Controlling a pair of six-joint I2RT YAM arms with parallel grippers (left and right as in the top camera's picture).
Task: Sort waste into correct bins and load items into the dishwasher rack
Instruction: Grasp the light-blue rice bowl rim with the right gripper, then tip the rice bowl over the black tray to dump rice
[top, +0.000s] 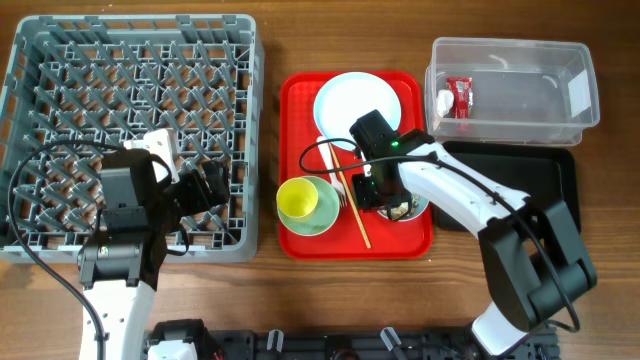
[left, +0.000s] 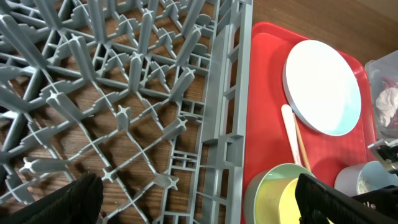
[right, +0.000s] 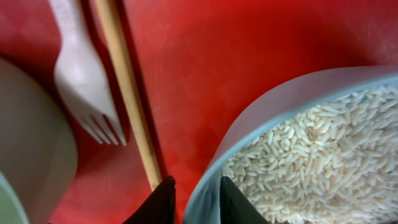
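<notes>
The right gripper (right: 198, 200), nearly closed, pinches the rim of the light blue bowl (right: 280, 93) holding food scraps (right: 323, 155) on the red tray (right: 205, 56), so emptying the scraps seems underway and the next move needs a level lift toward the black tray (top: 555, 170).

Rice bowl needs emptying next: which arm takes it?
Right. The right gripper pinches the light blue bowl at its rim, rice inside, and the clear tub and black tray lie on its side. The left gripper hangs open over the rack.
</notes>
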